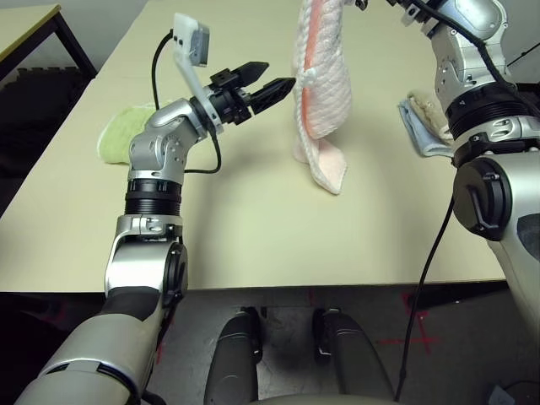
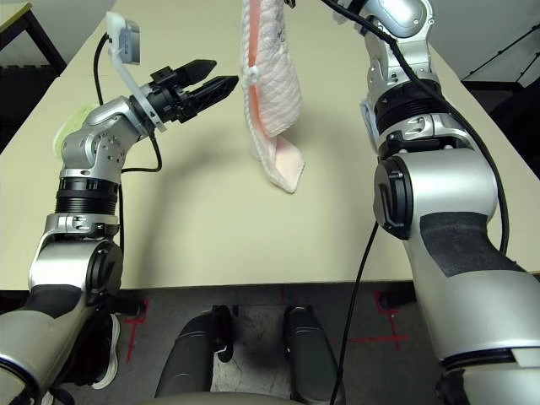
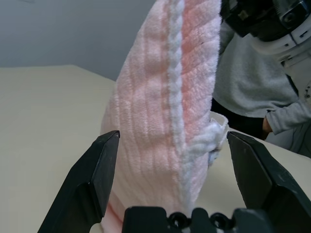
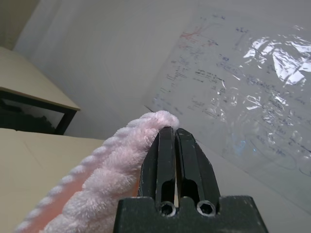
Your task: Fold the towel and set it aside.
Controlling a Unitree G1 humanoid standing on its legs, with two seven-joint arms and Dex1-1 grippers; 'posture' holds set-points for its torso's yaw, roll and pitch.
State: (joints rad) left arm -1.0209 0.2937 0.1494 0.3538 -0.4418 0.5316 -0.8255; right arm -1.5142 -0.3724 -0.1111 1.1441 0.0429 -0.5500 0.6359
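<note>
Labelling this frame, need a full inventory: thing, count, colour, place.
towel: 1, pale pink with white edging, hanging above the table, pinched at its top
green towel: 1, lime green, on table behind the left arm
folded towels: beige on light blue, count unclear, on table by the right arm
table: 1, cream
side table: 1, cream top, black frame, far left
whiteboard: 1, white, scribbled
person: 1, grey sleeve, behind towel
left claw: open, beside the towel's edge
right claw: shut on towel
</note>
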